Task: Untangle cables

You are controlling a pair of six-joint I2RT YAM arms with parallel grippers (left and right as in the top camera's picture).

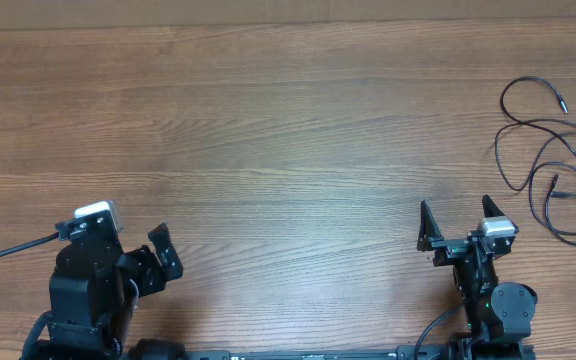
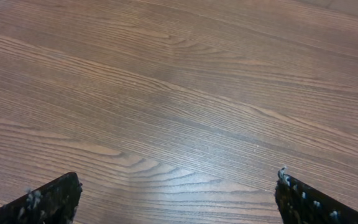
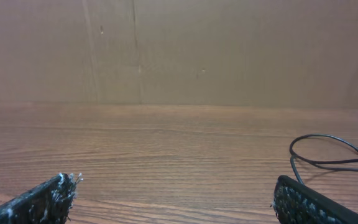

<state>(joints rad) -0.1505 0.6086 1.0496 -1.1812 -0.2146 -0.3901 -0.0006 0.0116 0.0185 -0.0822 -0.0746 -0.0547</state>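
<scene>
The cables [image 1: 553,160] are thin black cords with small plug ends, lying in loose overlapping loops on the wooden table at the far right in the overhead view. A loop of them shows at the right of the right wrist view [image 3: 328,152]. My right gripper [image 1: 458,222] is open and empty near the front edge, left of and below the cables; its fingers show in its wrist view [image 3: 173,193]. My left gripper [image 1: 163,255] is open and empty at the front left, far from the cables; its wrist view [image 2: 179,196] shows only bare wood.
The wooden table [image 1: 268,130] fills the overhead view. A brown cardboard wall [image 3: 166,50] stands behind the table's far edge. A thicker black arm cable [image 1: 8,255] runs off the left edge.
</scene>
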